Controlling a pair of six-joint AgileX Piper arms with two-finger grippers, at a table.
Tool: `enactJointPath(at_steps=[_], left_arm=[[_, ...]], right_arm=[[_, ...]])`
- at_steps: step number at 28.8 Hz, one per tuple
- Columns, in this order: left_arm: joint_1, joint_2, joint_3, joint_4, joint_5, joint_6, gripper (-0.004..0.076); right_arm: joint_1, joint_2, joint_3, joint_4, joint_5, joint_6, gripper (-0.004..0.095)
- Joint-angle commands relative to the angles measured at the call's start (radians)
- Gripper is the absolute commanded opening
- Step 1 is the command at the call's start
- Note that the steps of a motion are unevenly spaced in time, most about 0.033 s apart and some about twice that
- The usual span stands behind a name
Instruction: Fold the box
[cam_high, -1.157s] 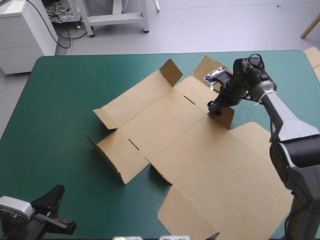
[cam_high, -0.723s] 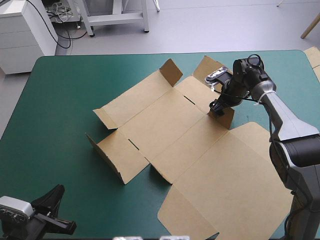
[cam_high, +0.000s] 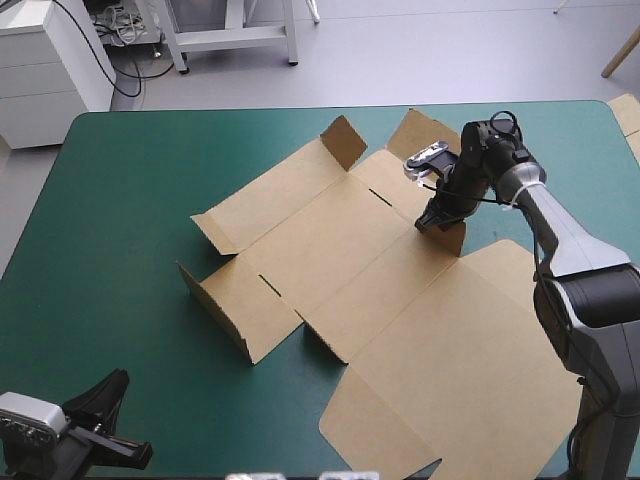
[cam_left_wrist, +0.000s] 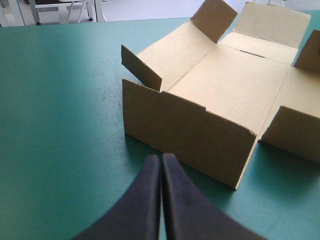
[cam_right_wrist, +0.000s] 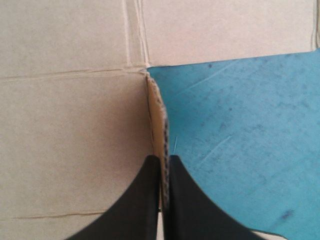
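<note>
box (cam_high: 330, 240) shifted slightly, right gripper (cam_high: 431, 224) pinching it

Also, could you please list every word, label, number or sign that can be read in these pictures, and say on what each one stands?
There are none to read.
The box is plain brown board, with no print or label on any face that shows.
The cover is bare teal-green.
The left gripper and the right gripper carry no readable mark.
</note>
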Motion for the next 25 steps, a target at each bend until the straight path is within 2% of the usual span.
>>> enactJointPath(at_steps=[1,9,19,25], left_arm=[[0.001,-0.009,-0.023,-0.015,-0.080,-0.003,-0.0008],[0.001,-0.009,-0.023,-0.015,-0.080,-0.003,-0.0008],[0.001,-0.009,-0.023,-0.015,-0.080,-0.003,-0.0008],[0.001,-0.009,-0.023,-0.015,-0.080,-0.003,-0.0008]], right_arm=[[0.013,-0.055,-0.044,0.016,-0.038,-0.087,-0.0021],[0.160,-0.051,-0.103,0.012,-0.048,-0.426,-0.0022],[0.300,-0.044,-0.137,0.014,-0.204,-0.723,-0.0022],[0.345,-0.008,-0.137,0.030,-0.243,-0.724,-0.0022]])
